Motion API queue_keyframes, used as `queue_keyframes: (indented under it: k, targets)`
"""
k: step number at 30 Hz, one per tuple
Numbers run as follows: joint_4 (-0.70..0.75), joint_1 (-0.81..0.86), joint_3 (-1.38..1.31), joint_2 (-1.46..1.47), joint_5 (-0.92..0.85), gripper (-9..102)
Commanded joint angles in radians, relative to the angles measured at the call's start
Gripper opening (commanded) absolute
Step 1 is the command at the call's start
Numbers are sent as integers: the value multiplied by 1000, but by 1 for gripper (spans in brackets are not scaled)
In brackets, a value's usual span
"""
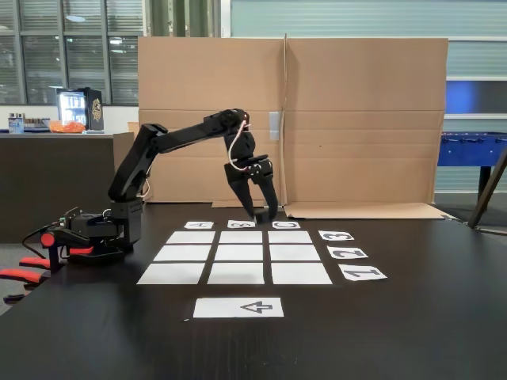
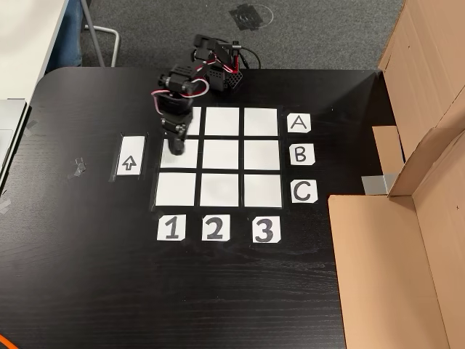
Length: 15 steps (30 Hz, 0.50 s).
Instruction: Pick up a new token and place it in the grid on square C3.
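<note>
White square C3 (image 2: 263, 190) lies diagonally across the grid (image 2: 219, 155) from the end effector (image 2: 176, 149); fingers open or shut unclear.

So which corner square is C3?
The corner square flanked by the C label and 3 label, diagonally opposite the corner the arm covers.

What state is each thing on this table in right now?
Gripper: pointing down, open or shut unclear.
Grid: flat, all nine squares bare.
Square C3: empty.
Cardboard screen: standing upright.
</note>
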<state>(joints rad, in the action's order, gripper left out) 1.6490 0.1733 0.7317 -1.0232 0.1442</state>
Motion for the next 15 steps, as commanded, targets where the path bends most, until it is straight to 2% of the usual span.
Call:
queue_keyframes:
  k: [1, 15]
  targets:
    - [5, -75, 0, -71, 29, -1]
    - [-6, -327, 0, -48, 92, -1]
